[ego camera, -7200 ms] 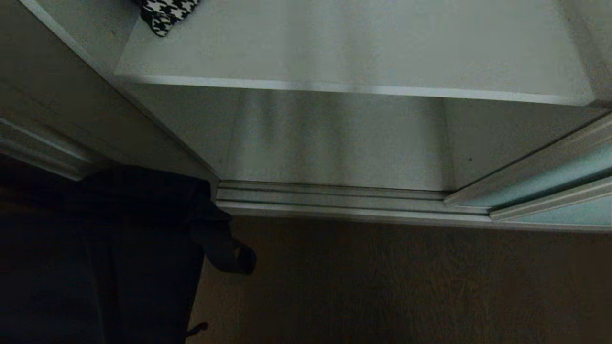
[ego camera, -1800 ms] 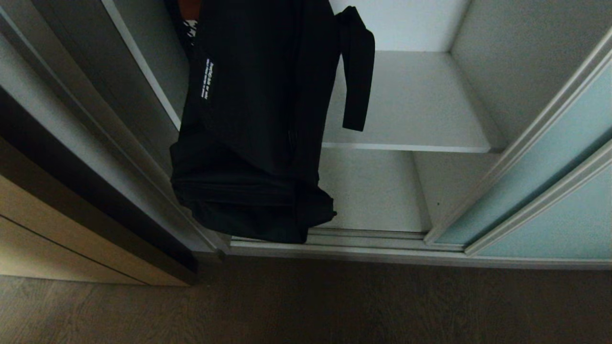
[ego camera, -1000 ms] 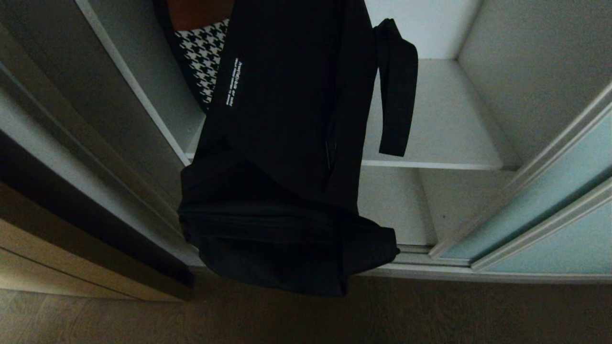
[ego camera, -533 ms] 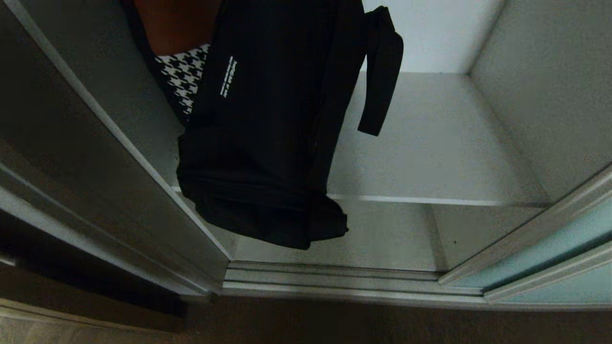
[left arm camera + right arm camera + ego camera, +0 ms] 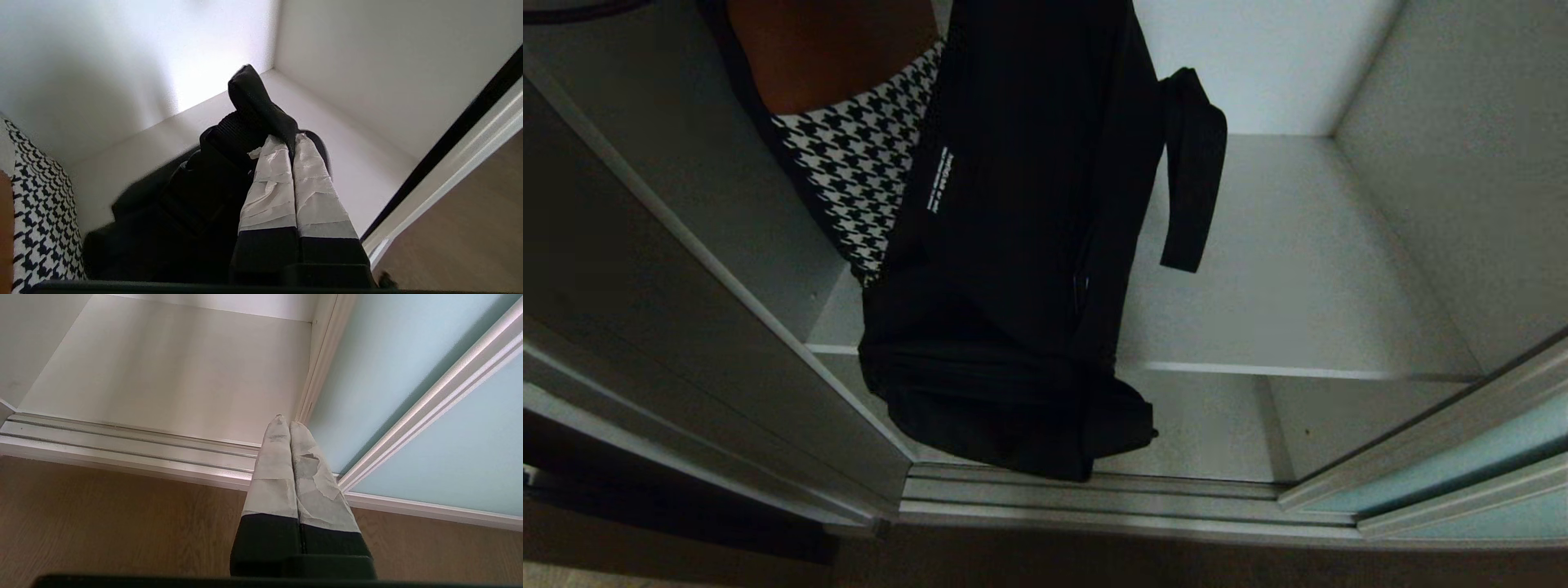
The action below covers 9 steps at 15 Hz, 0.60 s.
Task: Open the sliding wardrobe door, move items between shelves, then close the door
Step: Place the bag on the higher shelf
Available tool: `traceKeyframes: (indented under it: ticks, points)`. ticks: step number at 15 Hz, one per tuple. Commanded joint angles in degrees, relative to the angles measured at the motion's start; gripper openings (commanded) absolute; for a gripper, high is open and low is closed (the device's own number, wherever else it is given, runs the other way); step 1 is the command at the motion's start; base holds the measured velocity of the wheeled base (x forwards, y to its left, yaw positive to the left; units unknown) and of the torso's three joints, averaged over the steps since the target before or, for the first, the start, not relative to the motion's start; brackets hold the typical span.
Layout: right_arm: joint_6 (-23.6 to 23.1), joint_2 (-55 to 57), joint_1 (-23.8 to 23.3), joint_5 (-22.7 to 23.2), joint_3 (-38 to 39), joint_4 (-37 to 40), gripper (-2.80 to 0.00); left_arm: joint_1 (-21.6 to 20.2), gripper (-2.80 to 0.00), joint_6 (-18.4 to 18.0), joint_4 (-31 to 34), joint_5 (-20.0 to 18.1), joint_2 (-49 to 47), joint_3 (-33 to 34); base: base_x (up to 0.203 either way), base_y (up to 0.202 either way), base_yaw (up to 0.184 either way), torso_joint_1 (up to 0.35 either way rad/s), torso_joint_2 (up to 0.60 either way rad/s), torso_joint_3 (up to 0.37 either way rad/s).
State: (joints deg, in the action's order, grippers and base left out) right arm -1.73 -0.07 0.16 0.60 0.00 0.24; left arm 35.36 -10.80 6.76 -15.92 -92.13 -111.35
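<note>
The only writing in view stands on the hanging black fabric bag (image 5: pixel 1013 245): a short block of small white print (image 5: pixel 938 181), set in about two lines that run down the bag's side, seen in the head view. The letters are too small and dim to read, so no word, brand or number can be made out. In the wrist views, none of the surfaces bears any text, label or sign.
</note>
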Motion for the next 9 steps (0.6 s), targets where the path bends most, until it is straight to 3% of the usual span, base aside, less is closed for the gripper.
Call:
traceKeyframes:
  ticks: [1, 5, 9]
  points:
    - [-0.03, -0.01, 0.02, 0.02, 0.00, 0.02, -2.80, 0.11, -2.80, 0.07, -1.32, 0.97, -1.80, -0.18, 0.000, 0.000, 0.000, 0.000, 0.00, 0.000]
    - [-0.03, -0.01, 0.02, 0.02, 0.00, 0.02, -2.80, -0.16, -2.80, 1.95, -10.91, 8.56, -7.31, -0.71, 0.000, 0.000, 0.000, 0.000, 0.00, 0.000]
    - [-0.03, -0.01, 0.02, 0.02, 0.06, 0.02, -2.80, -3.05, -2.80, 2.18, -17.70, 11.00, -10.21, -1.24, 0.000, 0.000, 0.000, 0.000, 0.00, 0.000]
